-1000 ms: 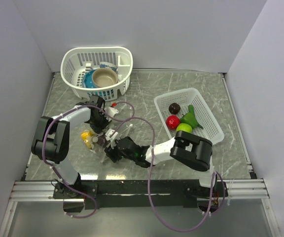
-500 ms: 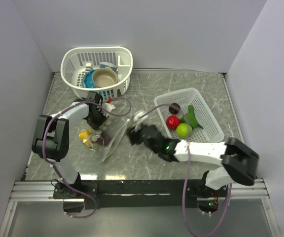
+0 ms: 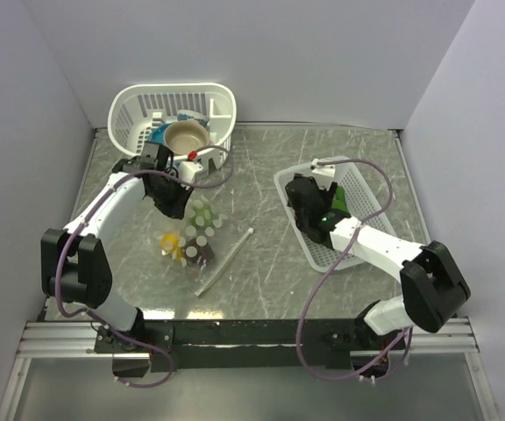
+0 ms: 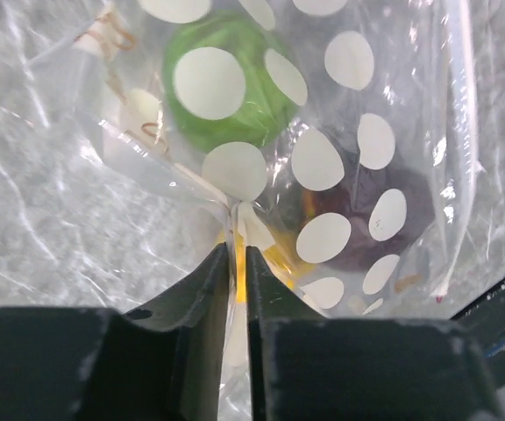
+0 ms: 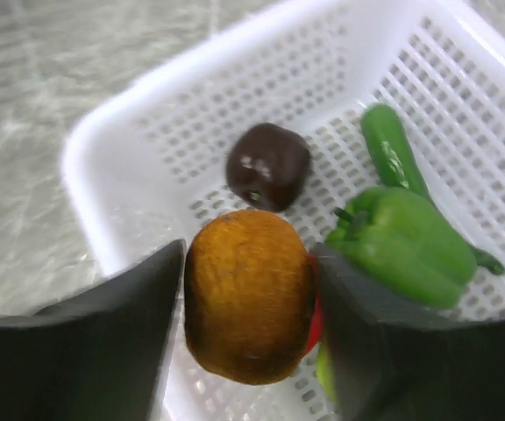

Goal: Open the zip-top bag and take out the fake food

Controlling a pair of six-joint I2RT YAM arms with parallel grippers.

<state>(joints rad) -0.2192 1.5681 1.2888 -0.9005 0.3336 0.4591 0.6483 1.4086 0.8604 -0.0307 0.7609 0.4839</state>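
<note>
Right wrist, end effector (image 5: 247, 256) wide, apparently gripping fruit (image 5: 248, 311)

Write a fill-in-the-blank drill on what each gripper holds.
1. The left gripper pinches the bag, which is printed with white ____.
2. The right gripper holds a brown fruit over the white mesh ____.
3. Beside the maroon fruit lies a ____ pepper.
Missing words: dots; tray; green.
</note>
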